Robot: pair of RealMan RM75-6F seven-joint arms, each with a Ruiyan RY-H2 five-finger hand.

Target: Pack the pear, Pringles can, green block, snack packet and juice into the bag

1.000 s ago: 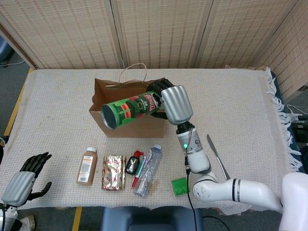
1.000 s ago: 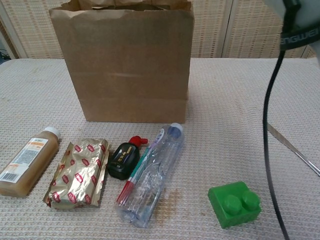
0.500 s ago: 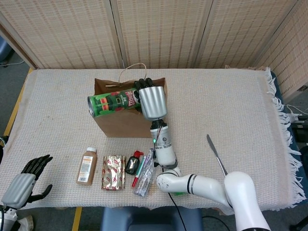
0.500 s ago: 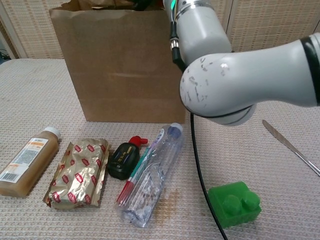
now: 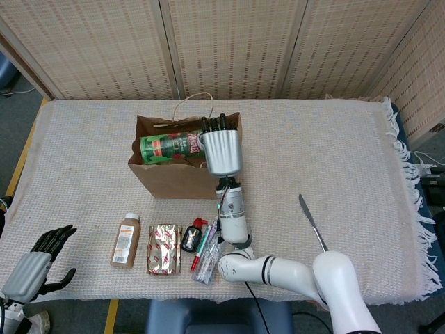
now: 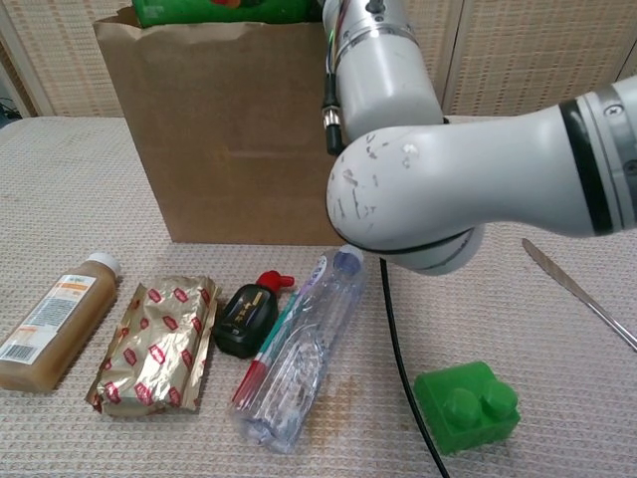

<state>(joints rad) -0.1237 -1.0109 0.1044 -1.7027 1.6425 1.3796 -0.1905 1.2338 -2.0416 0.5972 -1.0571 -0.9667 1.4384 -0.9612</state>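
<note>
At the far left of the head view, the left hand (image 5: 33, 259) hangs off the table's (image 5: 83, 139) near corner, holding nothing, its dark fingers spread apart. On the woven cloth just in front of the bag lies a row of things: the juice (image 6: 55, 321), a small bottle of brown liquid with a white cap, lies on its side at the left; just beside it lies the snack packet (image 6: 156, 344), gold foil with red marks, flat on the cloth. Next comes a small black bottle (image 6: 246, 317) with a red cap, then a red-tipped pen (image 6: 261, 363) lying against a clear plastic bottle (image 6: 302, 358), which is also on its side.

Behind this row the brown paper bag (image 5: 177, 177) stands upright and open. The Pringles can (image 5: 170, 145), green with a red label, lies nearly level across the bag's mouth, its left end over the bag's left rim. The right hand (image 5: 222, 144) grips the can's right end, its fingers curled around it above the bag's right side.

Further right, the green block (image 6: 468, 406) sits on the cloth near the front edge, well apart from the bag. A knife (image 5: 313, 225) lies on the cloth to its right
</note>
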